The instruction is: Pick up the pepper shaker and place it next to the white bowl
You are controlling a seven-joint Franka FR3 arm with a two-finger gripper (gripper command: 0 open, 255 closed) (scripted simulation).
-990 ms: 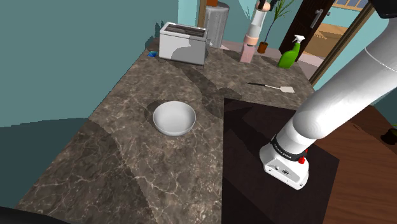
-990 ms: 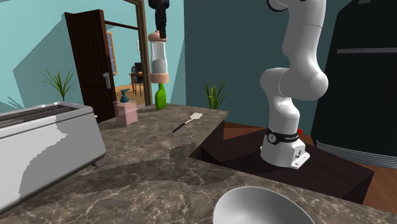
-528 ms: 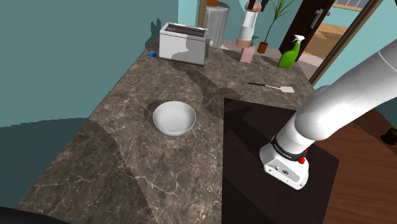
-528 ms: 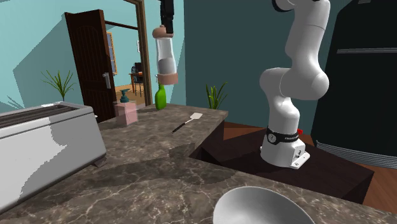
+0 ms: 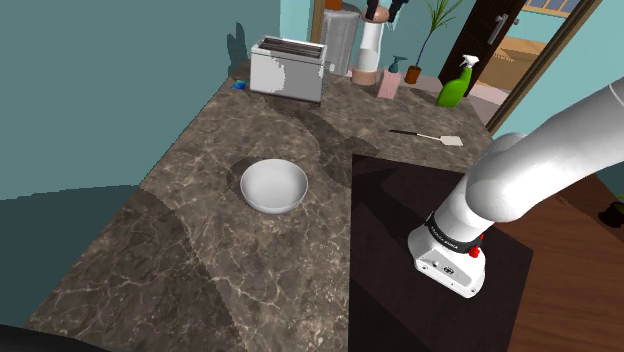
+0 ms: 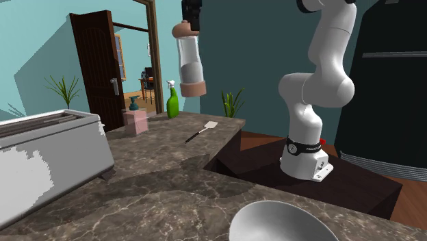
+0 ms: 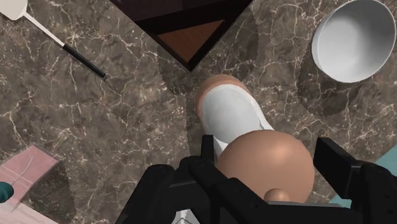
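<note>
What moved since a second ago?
The gripper, shut on the pepper shaker, carried it through the air toward the shoulder view's left, which is the second exterior view's right. Nothing was let go. The white bowl, toaster and spatula stayed put.

In the shoulder view the end effector (image 5: 385,10) runs off the top edge and covers the upper end of the shaker (image 5: 368,50). A blue speck (image 5: 238,86) just beside the toaster (image 5: 288,68) is too small to name. In the second exterior view the toaster is cut by the left edge and the bowl (image 6: 274,219) by the bottom edge. In the wrist view the bowl and the spatula (image 7: 83,60) run off the edge, and the shaker's cap hides the upper part of its body.
</note>
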